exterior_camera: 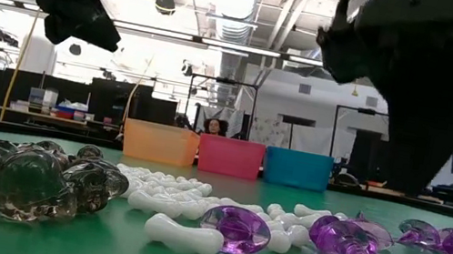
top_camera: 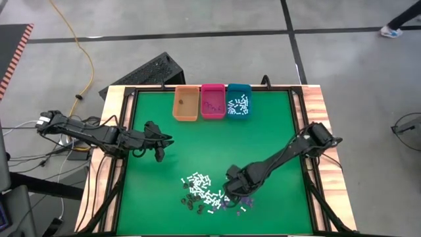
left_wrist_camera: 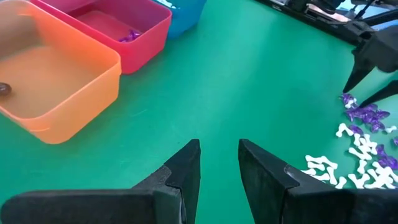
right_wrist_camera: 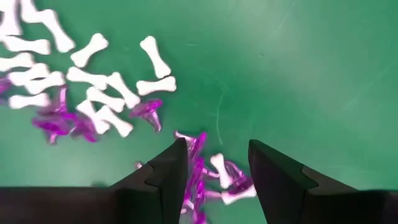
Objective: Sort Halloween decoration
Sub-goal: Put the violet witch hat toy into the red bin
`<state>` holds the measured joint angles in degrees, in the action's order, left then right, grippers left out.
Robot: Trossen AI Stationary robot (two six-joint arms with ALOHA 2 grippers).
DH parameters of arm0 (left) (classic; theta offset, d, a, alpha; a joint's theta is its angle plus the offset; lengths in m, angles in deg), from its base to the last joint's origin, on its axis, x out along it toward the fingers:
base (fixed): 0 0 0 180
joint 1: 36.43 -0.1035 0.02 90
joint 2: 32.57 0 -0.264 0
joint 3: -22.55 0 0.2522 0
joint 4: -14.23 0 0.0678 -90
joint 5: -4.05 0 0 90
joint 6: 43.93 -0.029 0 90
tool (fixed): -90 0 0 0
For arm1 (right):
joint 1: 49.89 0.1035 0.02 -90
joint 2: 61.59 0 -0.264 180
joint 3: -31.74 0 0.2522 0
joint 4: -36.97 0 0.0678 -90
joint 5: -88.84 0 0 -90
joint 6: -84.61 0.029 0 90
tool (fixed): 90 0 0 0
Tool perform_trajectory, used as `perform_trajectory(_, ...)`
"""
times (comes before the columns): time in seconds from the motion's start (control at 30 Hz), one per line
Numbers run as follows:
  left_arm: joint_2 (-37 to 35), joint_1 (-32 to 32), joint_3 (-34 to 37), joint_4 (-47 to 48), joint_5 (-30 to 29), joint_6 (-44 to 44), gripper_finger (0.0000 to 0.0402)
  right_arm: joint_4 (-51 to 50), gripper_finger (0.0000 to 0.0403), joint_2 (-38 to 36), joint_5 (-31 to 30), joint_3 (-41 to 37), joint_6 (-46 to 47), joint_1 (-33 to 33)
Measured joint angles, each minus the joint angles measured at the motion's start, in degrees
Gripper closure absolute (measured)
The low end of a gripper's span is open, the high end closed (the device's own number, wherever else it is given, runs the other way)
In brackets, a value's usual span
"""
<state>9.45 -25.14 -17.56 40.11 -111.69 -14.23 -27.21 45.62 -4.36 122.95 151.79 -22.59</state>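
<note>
Hovering with its fingers parted and grasping nothing, the right gripper [right_wrist_camera: 214, 165] is hanging just over purple bits [right_wrist_camera: 199, 177] and white bones [right_wrist_camera: 99, 87] lying between and beyond its fingertips, while the left gripper [left_wrist_camera: 219, 163] is waiting parted, empty, over bare green mat [left_wrist_camera: 249, 81].

In the high view the Halloween decoration [top_camera: 209, 195] was too small to tell piece from piece, and the right gripper [top_camera: 235, 192] covered part of the purple bits. In the right wrist view the fingers [right_wrist_camera: 166, 177] hid several purple bits, and the white sticks [right_wrist_camera: 25, 43] were cut off at the picture's edge. The low view cropped both arms above. The orange bin [left_wrist_camera: 59, 93] held one dark piece too blurred to identify, and the teal bin [left_wrist_camera: 186, 12] was mostly cropped.
</note>
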Motion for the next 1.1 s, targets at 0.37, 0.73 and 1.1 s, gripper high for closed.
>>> perform_trajectory(0.37,0.0,0.0,0.0,0.42,-0.04,0.77,0.0303,2.28,0.0207,2.32,0.62,0.06,3.3,1.82)
perform_trajectory(0.73,-0.02,-0.02,0.0,0.5,-0.17,1.0,0.0303,4.01,0.0259,5.93,2.99,0.3,3.16,1.79)
perform_trajectory(1.1,-0.02,-0.02,0.0,0.48,-1.7,1.0,0.0303,3.54,0.038,5.67,3.41,0.17,-2.18,-0.56)
